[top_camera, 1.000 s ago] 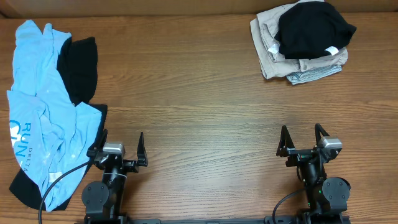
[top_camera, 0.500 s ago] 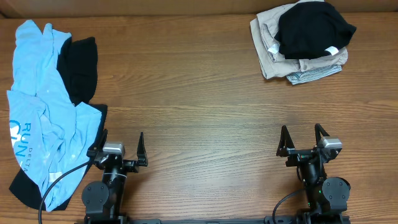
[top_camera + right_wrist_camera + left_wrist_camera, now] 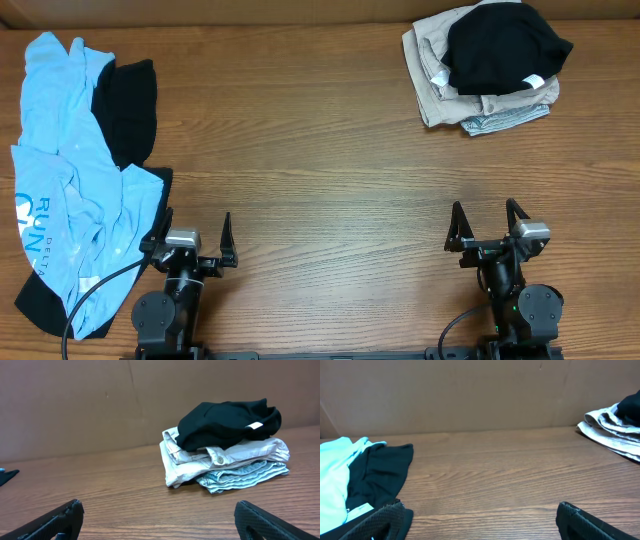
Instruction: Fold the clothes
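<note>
A folded stack of clothes lies at the far right of the table: a black garment (image 3: 505, 45) (image 3: 227, 422) with a small white tag on top, beige pieces (image 3: 428, 70) (image 3: 220, 457) under it. At the left edge a light blue printed T-shirt (image 3: 65, 170) (image 3: 332, 470) lies crumpled over a black garment (image 3: 125, 105) (image 3: 380, 467). My left gripper (image 3: 192, 237) (image 3: 480, 522) stands open near the front edge, just right of that pile. My right gripper (image 3: 488, 225) (image 3: 160, 520) stands open at the front right, far from the stack. Neither holds anything.
A brown cardboard wall (image 3: 470, 395) closes the far side of the wooden table (image 3: 320, 170). A black cable (image 3: 95, 290) runs from the left arm over the hem of the left pile.
</note>
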Controlling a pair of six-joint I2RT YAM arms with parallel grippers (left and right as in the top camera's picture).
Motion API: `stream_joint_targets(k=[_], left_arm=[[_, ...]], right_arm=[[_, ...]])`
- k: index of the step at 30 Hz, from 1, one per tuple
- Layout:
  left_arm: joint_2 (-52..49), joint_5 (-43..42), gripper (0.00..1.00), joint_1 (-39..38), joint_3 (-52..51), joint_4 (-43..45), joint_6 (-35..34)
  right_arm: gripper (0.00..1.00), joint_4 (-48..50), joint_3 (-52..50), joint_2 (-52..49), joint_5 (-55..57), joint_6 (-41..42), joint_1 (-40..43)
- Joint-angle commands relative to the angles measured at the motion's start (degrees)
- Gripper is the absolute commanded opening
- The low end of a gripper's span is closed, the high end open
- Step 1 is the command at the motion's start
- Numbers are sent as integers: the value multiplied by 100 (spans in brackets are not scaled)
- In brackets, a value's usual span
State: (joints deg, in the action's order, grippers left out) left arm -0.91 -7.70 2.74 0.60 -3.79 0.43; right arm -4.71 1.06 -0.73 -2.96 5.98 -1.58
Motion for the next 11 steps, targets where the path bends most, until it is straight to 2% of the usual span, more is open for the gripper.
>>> stream_joint_targets(k=[1,11], left_arm=[[66,42,100,35,-33,4,24],[66,42,100,35,-33,4,24]], right_arm=[[100,28,-61,57,31,-4,11],[100,28,-61,57,31,-4,11]])
